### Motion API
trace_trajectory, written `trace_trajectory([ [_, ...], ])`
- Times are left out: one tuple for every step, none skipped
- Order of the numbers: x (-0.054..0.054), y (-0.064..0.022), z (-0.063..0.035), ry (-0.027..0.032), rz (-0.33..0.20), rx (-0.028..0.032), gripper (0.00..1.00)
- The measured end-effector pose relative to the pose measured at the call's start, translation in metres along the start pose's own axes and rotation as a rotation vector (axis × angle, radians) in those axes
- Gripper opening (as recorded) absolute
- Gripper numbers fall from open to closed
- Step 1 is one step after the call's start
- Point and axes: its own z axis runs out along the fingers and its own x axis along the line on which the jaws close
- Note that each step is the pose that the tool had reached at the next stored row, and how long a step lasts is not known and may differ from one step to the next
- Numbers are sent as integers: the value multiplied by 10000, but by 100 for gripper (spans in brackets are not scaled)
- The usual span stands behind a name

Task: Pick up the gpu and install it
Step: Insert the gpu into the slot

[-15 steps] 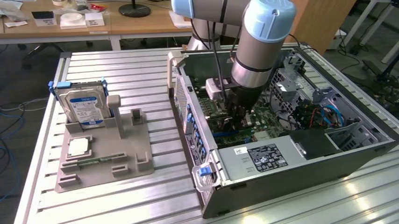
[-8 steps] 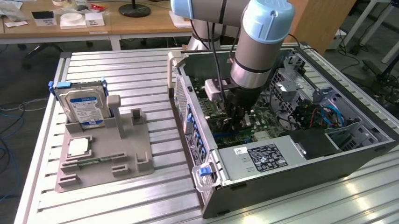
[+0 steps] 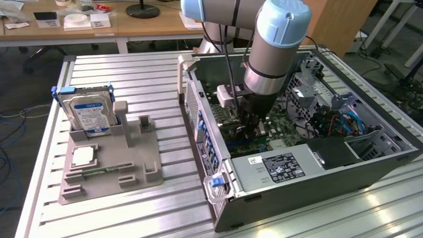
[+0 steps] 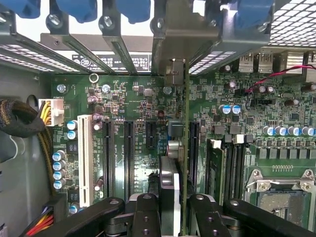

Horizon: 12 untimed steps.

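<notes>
So I'm down inside the open computer case, jaws pinched narrow on the gpu, holding it edge-on so the thin card lines up with a slot on the motherboard. Its metal bracket end points toward the case's rear openings, where it belongs.

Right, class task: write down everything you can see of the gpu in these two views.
The gpu appears edge-on in the wrist view: a thin green-edged board standing upright between the gripper fingers, which are shut on it. Its silvery metal bracket end reaches up to the case's rear slot openings. It stands over the motherboard, in line with a long dark expansion slot; whether it is fully seated cannot be told. In the exterior view the arm hides it.
</notes>
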Motion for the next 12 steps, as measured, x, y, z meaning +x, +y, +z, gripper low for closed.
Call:
trace_trajectory([
  [1, 0, 6, 2, 0, -1, 28],
  [1, 0, 12, 3, 0, -1, 28],
  [1, 0, 17, 2, 0, 0, 28],
  [1, 0, 19, -1, 0, 1, 28],
  [0, 0, 22, -7, 0, 3, 28],
  [0, 0, 22, -8, 0, 4, 28],
  [0, 0, 17, -10, 0, 5, 28],
  [-3, -2, 6, -29, 0, 17, 28],
  [-5, -3, -10, -37, -1, 19, 28],
  [-4, -3, -29, -19, -1, 10, 28],
  [-3, -2, -37, -8, -1, 5, 28],
  [-3, -2, -36, -11, -1, 5, 28],
])
